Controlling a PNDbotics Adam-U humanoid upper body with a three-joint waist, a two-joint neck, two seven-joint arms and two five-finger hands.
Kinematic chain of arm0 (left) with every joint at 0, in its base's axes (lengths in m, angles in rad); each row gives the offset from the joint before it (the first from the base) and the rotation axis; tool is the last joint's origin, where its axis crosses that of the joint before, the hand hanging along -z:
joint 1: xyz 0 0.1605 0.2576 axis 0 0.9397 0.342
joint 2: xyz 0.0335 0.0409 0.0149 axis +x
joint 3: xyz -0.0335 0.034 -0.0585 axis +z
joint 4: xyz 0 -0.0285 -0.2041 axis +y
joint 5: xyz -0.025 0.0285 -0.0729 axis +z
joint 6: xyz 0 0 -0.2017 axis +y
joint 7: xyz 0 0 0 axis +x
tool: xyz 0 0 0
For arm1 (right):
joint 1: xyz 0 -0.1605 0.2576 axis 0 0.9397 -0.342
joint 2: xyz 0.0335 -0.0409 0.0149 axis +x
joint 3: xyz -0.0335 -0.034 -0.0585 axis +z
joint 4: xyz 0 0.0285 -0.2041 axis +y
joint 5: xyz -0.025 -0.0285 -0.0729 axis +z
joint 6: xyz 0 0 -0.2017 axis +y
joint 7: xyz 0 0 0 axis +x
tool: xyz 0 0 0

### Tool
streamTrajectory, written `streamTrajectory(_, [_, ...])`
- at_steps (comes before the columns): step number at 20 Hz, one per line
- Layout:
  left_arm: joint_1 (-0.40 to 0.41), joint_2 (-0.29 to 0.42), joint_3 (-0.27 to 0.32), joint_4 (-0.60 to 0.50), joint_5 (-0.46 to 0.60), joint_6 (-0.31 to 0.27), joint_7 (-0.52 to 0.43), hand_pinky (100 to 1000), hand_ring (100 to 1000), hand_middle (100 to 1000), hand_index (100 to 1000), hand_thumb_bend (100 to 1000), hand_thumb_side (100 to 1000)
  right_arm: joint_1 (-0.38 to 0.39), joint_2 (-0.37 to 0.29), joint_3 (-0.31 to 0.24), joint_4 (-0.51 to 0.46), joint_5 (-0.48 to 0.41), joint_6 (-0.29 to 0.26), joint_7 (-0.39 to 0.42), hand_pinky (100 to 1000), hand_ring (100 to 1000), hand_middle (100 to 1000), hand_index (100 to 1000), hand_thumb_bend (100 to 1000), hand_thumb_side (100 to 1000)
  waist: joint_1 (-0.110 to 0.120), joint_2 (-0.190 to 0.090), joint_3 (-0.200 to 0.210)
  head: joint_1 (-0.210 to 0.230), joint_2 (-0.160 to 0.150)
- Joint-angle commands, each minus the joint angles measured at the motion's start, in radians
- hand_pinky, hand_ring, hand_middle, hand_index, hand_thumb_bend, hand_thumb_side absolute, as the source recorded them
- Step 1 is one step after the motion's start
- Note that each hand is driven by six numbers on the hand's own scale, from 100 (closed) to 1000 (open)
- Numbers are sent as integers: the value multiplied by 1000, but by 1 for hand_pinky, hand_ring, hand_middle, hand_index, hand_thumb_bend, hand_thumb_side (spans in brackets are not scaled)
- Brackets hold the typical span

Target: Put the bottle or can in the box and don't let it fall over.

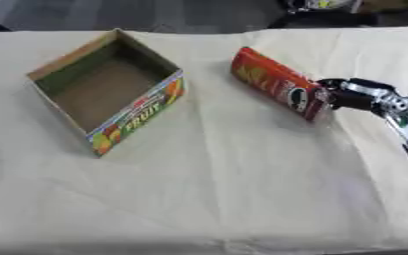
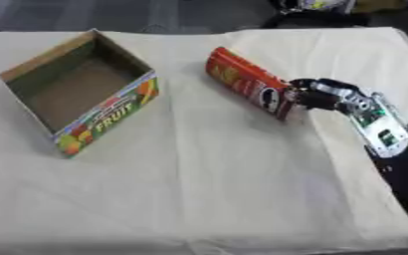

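Red can (image 1: 280, 83) lies tilted on the cloth-covered table (image 1: 242, 189), right of the open box (image 1: 103, 92) printed "FRUIT". Right hand (image 2: 325, 97) reaches open to the can's lower end; the right eye view shows more of its forearm.

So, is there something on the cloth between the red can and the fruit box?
No. Between the red can and the fruit box only bare cloth shows, in both eye views.
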State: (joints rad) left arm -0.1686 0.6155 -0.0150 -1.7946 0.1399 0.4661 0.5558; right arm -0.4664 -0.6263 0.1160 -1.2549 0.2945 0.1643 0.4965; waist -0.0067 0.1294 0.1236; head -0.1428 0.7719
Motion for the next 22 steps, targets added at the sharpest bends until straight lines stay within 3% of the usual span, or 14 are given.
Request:
streamTrajectory(1, [-13, 32, 11, -21, 3, -2, 1, 458, 876, 957, 738, 327, 666, -17, -31, 0, -3, -4, 3, -1, 851, 1000, 1000, 1000, 100, 840, 17, 7, -1, -3, -2])
streamTrajectory(22, [-8, 30, 15, -21, 6, -8, 6, 457, 875, 957, 735, 324, 668, -38, -19, 32, 11, 52, 3, 9, 833, 1000, 1000, 1000, 100, 771, 7, 4, 7, -8, -2])
